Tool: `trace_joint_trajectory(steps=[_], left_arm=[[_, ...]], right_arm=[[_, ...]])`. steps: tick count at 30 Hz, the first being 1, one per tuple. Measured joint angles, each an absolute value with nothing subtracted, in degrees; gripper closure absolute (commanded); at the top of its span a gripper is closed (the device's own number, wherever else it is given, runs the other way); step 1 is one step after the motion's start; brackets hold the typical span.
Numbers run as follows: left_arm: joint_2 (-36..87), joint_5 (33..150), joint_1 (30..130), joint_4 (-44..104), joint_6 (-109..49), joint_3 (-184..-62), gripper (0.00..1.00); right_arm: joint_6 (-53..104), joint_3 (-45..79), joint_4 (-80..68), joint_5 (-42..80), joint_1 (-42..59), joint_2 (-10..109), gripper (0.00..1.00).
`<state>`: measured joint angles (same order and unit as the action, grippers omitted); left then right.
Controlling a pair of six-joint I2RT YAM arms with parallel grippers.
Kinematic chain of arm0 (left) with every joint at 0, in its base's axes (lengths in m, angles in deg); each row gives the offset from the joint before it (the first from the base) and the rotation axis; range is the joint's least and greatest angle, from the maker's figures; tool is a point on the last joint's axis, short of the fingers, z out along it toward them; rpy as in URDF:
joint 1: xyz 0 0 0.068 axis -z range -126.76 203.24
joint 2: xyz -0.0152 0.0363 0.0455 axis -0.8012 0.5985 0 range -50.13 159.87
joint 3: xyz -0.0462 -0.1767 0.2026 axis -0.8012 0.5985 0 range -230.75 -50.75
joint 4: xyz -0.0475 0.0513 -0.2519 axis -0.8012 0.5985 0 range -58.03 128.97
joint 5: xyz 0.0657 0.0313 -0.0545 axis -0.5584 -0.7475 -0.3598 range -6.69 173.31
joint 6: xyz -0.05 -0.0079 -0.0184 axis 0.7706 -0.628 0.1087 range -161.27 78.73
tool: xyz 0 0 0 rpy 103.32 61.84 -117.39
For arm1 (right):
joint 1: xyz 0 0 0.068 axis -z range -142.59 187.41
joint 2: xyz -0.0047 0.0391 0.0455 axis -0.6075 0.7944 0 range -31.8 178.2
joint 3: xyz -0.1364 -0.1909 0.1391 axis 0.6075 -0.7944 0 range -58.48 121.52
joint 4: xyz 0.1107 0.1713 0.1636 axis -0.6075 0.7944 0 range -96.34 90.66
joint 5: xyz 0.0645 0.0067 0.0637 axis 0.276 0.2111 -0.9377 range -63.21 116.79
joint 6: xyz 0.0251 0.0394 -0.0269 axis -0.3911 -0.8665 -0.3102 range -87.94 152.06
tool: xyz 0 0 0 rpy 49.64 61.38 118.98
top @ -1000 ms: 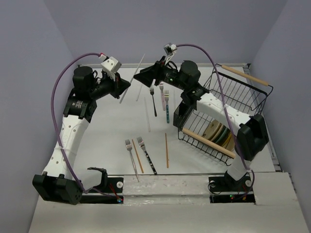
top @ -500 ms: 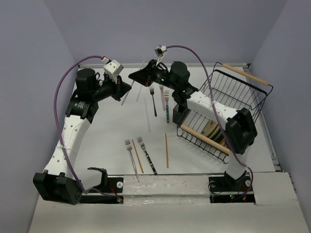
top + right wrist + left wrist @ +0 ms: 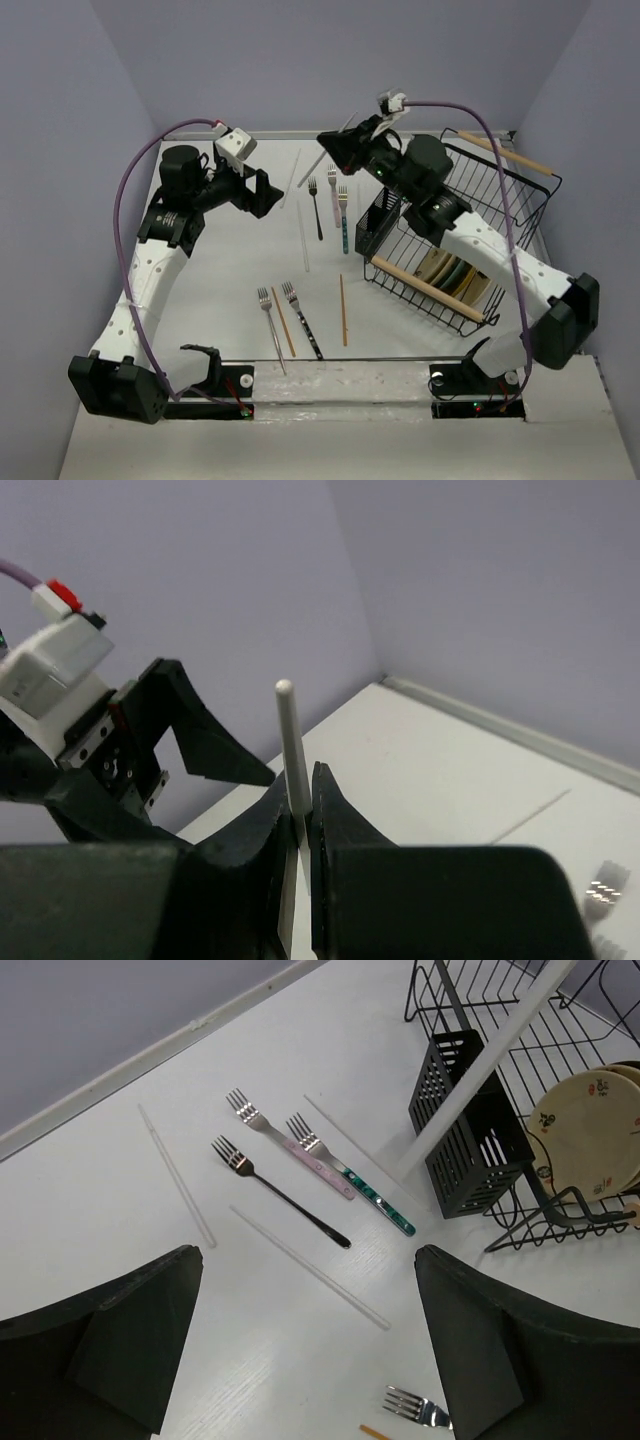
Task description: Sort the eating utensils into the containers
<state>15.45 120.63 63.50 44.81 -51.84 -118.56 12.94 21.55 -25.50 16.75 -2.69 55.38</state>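
My right gripper [image 3: 303, 792] is shut on a pale white chopstick [image 3: 290, 730], holding it in the air left of the slotted black cutlery holder [image 3: 378, 226]; the stick slants across the left wrist view [image 3: 480, 1070]. Opposite it, my left gripper [image 3: 262, 192] hangs open and empty above the table. Black [image 3: 280, 1196], pink [image 3: 305, 1152] and teal [image 3: 360, 1185] forks lie together at the back. More white chopsticks [image 3: 178, 1177] [image 3: 312, 1268] lie flat. Two forks [image 3: 268, 310] [image 3: 302, 320] and brown chopsticks [image 3: 283, 320] [image 3: 343, 310] lie nearer the front.
A big black wire rack [image 3: 500, 195] with wooden handles stands at the right, plates [image 3: 450, 275] leaning inside it, and the cutlery holder sits at its left end. Purple cables arch over both arms.
The left gripper has opened and let go of the white chopstick. The right gripper shut on it and carried it right, toward the rack.
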Motion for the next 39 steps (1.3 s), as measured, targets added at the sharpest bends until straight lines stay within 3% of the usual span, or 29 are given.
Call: trace_joint_trajectory(steps=[7, 12, 22, 39], left_arm=[[14.88, 116.92, 63.48, 44.88, -52.75, -116.7, 0.01], [15.89, 111.39, 63.24, 45.97, -54.44, -115.89, 0.01], [19.71, 103.87, 62.74, 48.79, -58.22, -111.5, 0.01], [23.97, 103.25, 62.74, 47.56, -59.38, -110.34, 0.01]], right_arm=[[24.96, 14.82, -23.66, 38.65, -2.69, 40.93, 1.0], [28.53, 9.97, -20.78, 47.96, -2.19, 40.58, 1.0], [25.84, 5.42, -15.31, 50.28, 1.42, 44.89, 1.0], [23.87, 3.35, -16.04, 50.37, 3.76, 43.27, 1.0]])
